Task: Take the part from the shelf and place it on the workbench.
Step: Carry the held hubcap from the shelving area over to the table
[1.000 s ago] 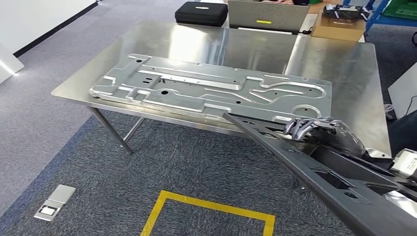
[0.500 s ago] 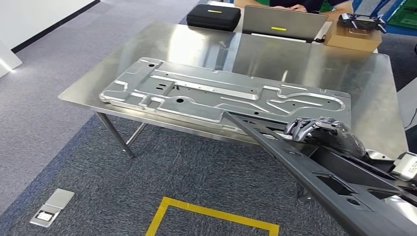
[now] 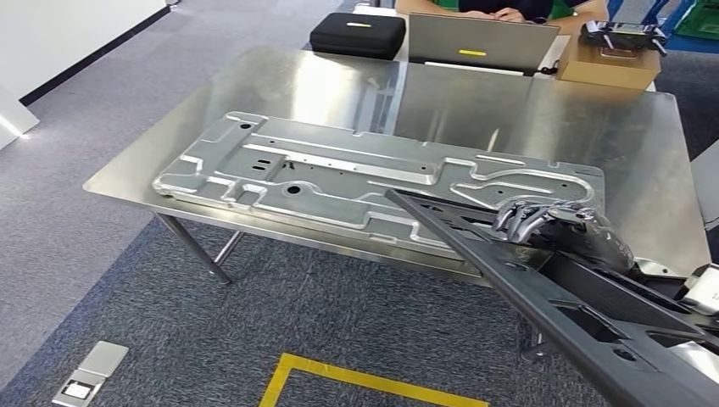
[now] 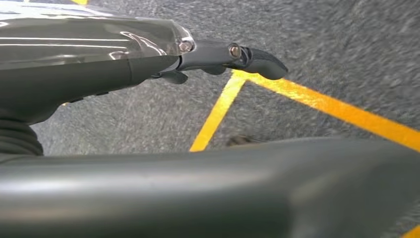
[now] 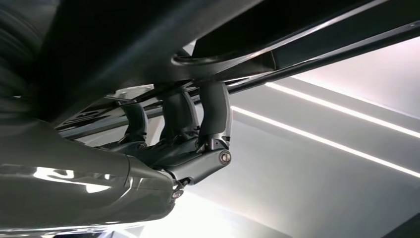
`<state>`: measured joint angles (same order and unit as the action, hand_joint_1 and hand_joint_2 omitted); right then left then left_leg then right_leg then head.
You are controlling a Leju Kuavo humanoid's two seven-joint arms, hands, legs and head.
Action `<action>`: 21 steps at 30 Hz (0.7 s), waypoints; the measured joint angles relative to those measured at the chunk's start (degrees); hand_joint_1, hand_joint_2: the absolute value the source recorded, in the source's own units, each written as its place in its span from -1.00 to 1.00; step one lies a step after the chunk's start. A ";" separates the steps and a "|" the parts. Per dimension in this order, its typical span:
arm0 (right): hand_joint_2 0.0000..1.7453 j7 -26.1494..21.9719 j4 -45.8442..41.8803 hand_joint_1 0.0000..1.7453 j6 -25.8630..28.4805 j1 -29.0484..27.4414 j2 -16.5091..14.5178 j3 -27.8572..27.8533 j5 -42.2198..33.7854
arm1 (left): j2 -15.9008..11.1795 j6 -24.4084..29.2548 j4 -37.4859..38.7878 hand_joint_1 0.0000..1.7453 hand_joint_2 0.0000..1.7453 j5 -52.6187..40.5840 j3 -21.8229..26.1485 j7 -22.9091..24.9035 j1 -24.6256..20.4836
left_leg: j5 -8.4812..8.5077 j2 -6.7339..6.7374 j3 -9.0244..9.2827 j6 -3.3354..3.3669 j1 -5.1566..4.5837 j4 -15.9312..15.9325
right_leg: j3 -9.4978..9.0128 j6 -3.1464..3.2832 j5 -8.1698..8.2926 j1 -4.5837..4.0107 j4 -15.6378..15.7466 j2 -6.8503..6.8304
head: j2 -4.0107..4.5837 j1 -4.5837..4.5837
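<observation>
A long black moulded part [image 3: 543, 288] slants up from the lower right, its far tip over the near edge of the steel workbench [image 3: 543, 110]. My right hand [image 3: 551, 222] grips the part from its right side; in the right wrist view its fingers [image 5: 213, 109] curl over the part's edge [image 5: 148, 39]. In the left wrist view my left hand [image 4: 148, 54] reaches out above the carpet with a finger [image 4: 257, 59] straight, and a blurred grey bar [image 4: 208, 188] lies across close to the camera. Whether that hand holds anything is unclear.
A large stamped metal plate [image 3: 339, 170] lies along the workbench's near half. At the far edge sit a black case [image 3: 356, 34], a laptop [image 3: 482, 41] and a cardboard box [image 3: 609, 59], with a person's hands [image 3: 500, 10] behind. Yellow floor tape [image 3: 339, 377] and a floor socket [image 3: 89, 371] lie below.
The whole picture has shifted, so the camera moved relative to the workbench. The part stays in my right hand, its tip still over the plate's near edge.
</observation>
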<state>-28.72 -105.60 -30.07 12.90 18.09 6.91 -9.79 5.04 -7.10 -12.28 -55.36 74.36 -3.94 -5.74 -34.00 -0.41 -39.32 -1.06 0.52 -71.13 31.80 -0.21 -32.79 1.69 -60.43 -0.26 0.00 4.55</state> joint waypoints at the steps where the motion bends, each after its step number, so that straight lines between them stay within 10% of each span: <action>1: 1.00 0.00 0.00 1.00 0.01 0.03 -0.04 0.00 -0.08 | -0.02 0.00 0.00 -1.00 1.00 0.00 -0.01 -0.01 0.04 | 2.62 0.02 1.07 0.12 0.01 3.53 | -0.66 -0.17 -0.46 0.06 0.06 -0.05 | 0.00 -0.01; 3: 1.00 0.20 0.04 1.00 0.04 0.08 -0.21 -0.01 -0.59 | -0.05 0.00 0.00 -1.00 1.00 0.00 -0.02 0.00 0.04 | 5.12 0.12 2.25 0.73 -0.33 8.52 | -1.38 -0.69 -1.10 0.10 0.31 -0.08 | 0.00 0.02; 8: 1.00 0.67 0.15 1.00 -0.08 0.08 -0.47 -0.34 -2.29 | -0.06 0.00 0.00 -1.00 1.00 0.00 -0.06 -0.12 0.06 | 5.12 0.29 3.86 3.00 -0.56 10.73 | -1.37 -2.31 -1.50 0.07 -1.58 0.08 | 0.00 0.01; 13: 1.00 0.80 0.68 1.00 -0.43 -0.34 -0.56 -0.87 -3.14 | -0.05 0.00 0.00 -1.00 1.00 0.00 -0.07 -0.20 -0.12 | 3.72 0.93 5.86 4.15 -0.90 11.18 | 7.21 -2.23 -5.96 -0.10 -14.20 0.14 | 0.00 -0.04; 17: 1.00 1.09 0.93 1.00 -0.51 -0.70 -0.71 -1.32 -3.40 | 0.00 0.01 0.00 -1.00 1.00 0.00 -0.10 -0.16 -0.04 | 1.87 1.97 8.23 3.74 -1.21 11.20 | 5.15 -1.11 1.89 -0.99 -4.29 -1.58 | 0.00 -0.05; 21: 1.00 1.14 1.02 1.00 -0.65 -0.93 -0.81 -1.62 -3.72 | 0.07 0.02 0.00 -1.00 1.00 -0.02 -0.11 0.06 0.10 | 0.78 3.43 9.32 2.45 -1.39 10.94 | 4.38 0.10 3.02 -1.62 -0.61 -2.26 | 0.00 -0.13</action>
<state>-27.58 -104.59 -30.72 11.97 17.28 5.28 -13.51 5.11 -7.08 -12.28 -55.39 74.25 -3.88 -5.64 -33.22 3.02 -30.00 1.39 -0.87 -60.19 36.18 -0.11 -29.77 0.06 -61.03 -2.52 0.00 4.42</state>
